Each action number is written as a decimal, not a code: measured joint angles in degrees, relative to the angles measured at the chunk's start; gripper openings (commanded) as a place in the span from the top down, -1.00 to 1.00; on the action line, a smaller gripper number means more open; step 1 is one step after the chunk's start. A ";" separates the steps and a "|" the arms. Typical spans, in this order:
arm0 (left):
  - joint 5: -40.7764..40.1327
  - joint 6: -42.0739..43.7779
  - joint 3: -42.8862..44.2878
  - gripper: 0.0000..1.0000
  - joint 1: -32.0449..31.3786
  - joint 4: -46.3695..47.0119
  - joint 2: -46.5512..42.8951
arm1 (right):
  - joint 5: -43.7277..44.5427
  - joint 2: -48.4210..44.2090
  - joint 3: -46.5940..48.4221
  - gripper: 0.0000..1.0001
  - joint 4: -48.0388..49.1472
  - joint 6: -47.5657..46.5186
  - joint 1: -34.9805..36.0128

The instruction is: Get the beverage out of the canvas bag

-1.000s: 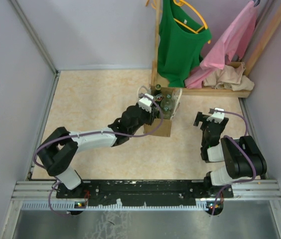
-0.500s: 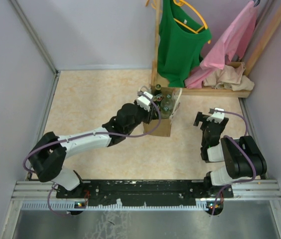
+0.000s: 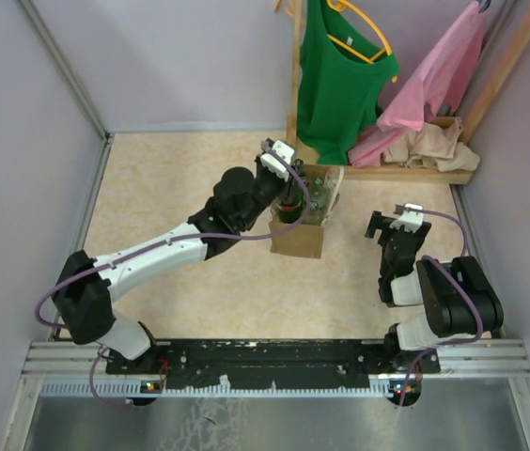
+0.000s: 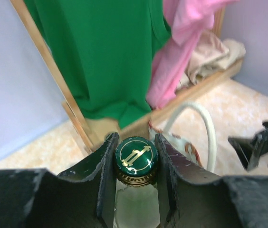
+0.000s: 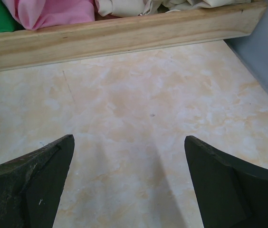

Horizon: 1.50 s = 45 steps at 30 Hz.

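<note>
The tan canvas bag [image 3: 300,233] stands upright at mid table with white loop handles [image 4: 205,124]. My left gripper [image 3: 287,193] is over the bag's top and shut on the neck of a beverage bottle [image 4: 135,159] with a green cap bearing a gold mark; the bottle is lifted partly out of the bag. Another bottle top [image 3: 316,199] shows inside the bag. My right gripper [image 3: 389,225] hangs open and empty over bare table to the right of the bag; its fingers [image 5: 34,175] frame only the floor.
A wooden clothes rack base [image 5: 124,33] lies at the back right, with a green shirt [image 3: 340,75] and a pink garment [image 3: 434,80] hanging, and beige cloth [image 3: 429,146] heaped on it. Grey walls close in both sides.
My left arm has risen and moved toward the back, drawing the bottle up out of the bag. The right arm has not moved.
</note>
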 measured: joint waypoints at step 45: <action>-5.75 -9.44 -5.16 1.00 28.11 -6.01 2.60 | 0.00 0.00 0.00 -0.98 0.00 0.00 0.00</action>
